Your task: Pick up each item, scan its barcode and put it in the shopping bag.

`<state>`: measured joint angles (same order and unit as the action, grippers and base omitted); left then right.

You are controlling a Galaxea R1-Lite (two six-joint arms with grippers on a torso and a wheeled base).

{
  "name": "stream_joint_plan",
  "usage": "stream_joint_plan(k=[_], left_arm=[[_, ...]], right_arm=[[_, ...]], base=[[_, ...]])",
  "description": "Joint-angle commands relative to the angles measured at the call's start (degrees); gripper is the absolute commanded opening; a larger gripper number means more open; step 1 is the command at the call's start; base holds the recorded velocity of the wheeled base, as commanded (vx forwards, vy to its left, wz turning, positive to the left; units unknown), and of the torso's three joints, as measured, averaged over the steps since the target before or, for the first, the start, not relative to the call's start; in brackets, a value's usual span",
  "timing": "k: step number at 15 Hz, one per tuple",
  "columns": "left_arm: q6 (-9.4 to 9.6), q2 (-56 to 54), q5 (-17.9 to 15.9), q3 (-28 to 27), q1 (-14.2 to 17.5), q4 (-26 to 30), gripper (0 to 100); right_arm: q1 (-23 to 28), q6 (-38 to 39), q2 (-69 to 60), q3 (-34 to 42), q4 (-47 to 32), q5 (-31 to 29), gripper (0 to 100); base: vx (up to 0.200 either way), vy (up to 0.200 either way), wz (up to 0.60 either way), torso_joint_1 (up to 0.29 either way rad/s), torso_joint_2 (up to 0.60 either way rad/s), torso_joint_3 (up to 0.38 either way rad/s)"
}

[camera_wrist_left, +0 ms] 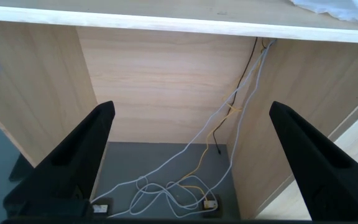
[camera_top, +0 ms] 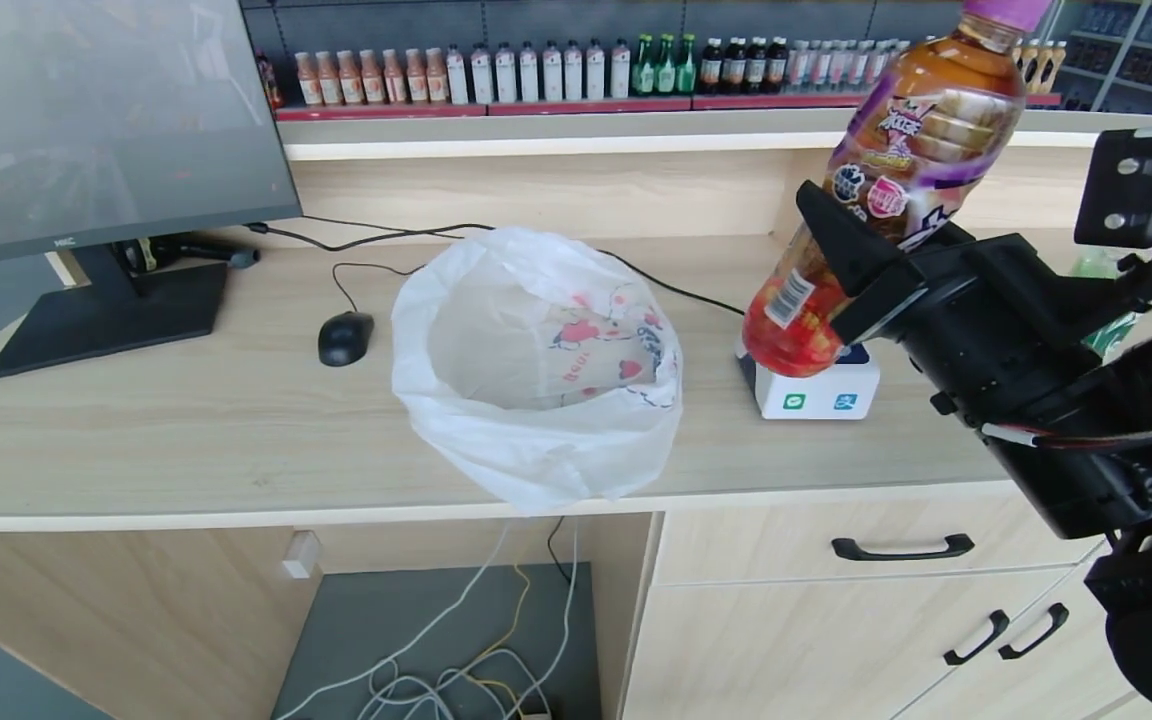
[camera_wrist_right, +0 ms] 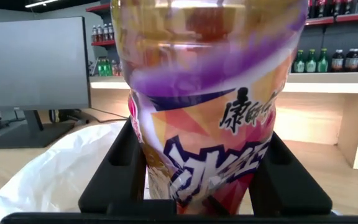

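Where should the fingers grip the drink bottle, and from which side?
Across the labelled middle of the drink bottle, from the side, as the right gripper does: the round body fits between the fingers, and the barcode near its base is uncovered above the scanner.

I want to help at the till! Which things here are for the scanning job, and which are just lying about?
For the job:
- bottle, held in the right gripper
- white scanner box, right under the bottle
- shopping bag, open on the counter

Just lying about:
- monitor
- mouse
- shelf bottles at the back
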<state>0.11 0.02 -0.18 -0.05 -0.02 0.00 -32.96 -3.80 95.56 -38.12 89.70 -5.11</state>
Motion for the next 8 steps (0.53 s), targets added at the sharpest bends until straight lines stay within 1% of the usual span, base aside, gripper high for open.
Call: stream_joint_plan(k=[1, 7, 8], left_arm=[[-0.02, 0.0, 0.0, 0.0, 0.0, 0.0, 100], [0.07, 0.0, 0.0, 0.0, 0.0, 0.0, 100], [0.07, 0.0, 0.0, 0.0, 0.0, 0.0, 100]], right_arm=[[0.3, -0.1, 0.1, 0.2, 0.0, 0.0, 0], [0.5, -0.2, 1.0, 0.1, 0.0, 0.0, 0], [0.8, -0.2, 0.9, 0.0, 0.0, 0.0, 0]], base=[[0.0, 0.2, 0.0, -0.002, 0.0, 0.002], [0.0, 0.2, 0.0, 0.002, 0.0, 0.003], [0.0, 0.0, 0.0, 0.0, 0.0, 0.0]])
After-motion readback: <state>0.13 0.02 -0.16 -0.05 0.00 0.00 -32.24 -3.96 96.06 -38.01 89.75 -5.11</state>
